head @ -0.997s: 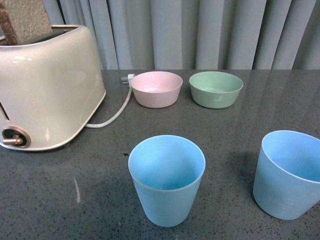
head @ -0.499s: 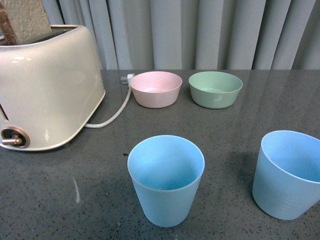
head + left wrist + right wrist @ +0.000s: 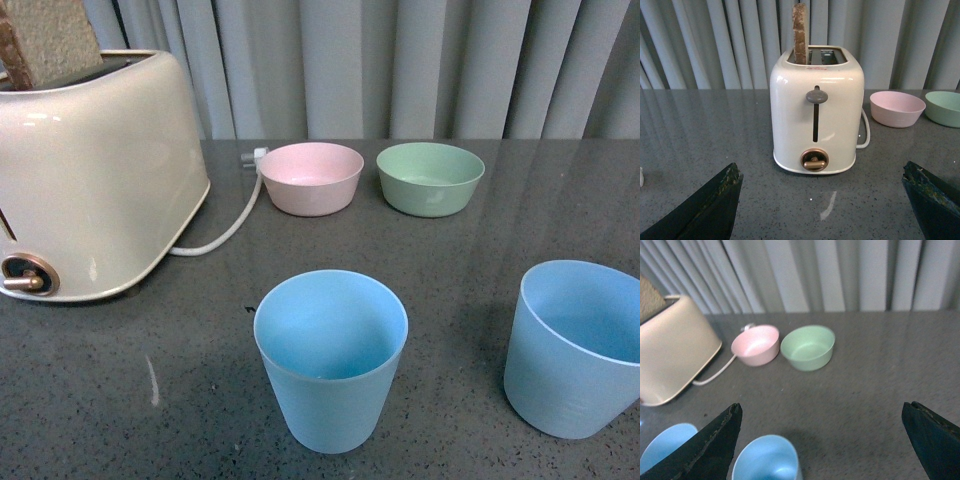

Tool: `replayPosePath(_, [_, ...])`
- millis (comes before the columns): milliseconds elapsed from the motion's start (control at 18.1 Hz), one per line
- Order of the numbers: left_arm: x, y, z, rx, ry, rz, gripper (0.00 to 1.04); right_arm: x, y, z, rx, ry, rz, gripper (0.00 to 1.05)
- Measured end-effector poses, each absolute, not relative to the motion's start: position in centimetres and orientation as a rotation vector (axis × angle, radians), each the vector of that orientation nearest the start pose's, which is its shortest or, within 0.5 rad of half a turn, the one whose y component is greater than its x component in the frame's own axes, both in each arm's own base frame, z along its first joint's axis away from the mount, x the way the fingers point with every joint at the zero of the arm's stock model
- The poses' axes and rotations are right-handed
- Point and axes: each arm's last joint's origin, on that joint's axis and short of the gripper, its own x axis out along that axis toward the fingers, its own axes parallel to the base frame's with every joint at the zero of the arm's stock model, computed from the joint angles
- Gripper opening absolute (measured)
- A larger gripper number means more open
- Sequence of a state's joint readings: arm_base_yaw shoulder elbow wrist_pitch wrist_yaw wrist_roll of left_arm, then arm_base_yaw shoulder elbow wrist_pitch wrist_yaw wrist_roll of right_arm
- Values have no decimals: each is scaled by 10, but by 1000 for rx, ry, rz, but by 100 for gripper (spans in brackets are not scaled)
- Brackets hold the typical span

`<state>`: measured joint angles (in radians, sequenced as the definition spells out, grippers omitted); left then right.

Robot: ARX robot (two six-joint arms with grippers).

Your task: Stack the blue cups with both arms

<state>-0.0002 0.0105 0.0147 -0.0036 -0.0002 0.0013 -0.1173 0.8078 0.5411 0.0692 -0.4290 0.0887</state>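
Observation:
Two light blue cups stand upright and apart on the dark grey table, one in the middle [image 3: 330,360] and one at the right [image 3: 575,350]. Neither arm shows in the front view. My right gripper [image 3: 821,405] is open above the table, with one blue cup [image 3: 767,460] low between its black fingers [image 3: 710,450] and nearer that one. The other cup [image 3: 665,447] is partly hidden behind that finger. My left gripper [image 3: 820,165] is open and empty, facing the toaster [image 3: 815,115]; no cup shows in its view.
A cream toaster [image 3: 90,170] with a bread slice [image 3: 800,32] stands at the left, and its white cable [image 3: 225,235] trails toward the pink bowl [image 3: 312,178]. A green bowl [image 3: 430,178] sits beside the pink one, and a grey curtain hangs behind the table.
The whole scene has drifted a few pixels to the left in the front view. Cups, bowls and toaster keep their places.

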Motion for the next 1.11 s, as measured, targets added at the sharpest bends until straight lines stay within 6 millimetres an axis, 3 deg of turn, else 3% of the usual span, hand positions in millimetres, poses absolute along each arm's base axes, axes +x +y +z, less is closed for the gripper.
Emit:
replayPosePath(111, [97,0,167,1,-1,0,98,206,-1,251,176,406,357,98])
replayPosePath(222, [97,0,167,1,-1,0,98,216,14,224,211,599,415,98])
replayPosePath(499, [97,0,167,1,-1,0,98,224,36,208,245,683,463,98])
replayPosePath(886, [97,0,167,1,-1,0,98,242,37,192,192,697,285,98])
replayPosePath(1108, [97,0,167,1,-1,0,98,245,41,184,184,732,283,97])
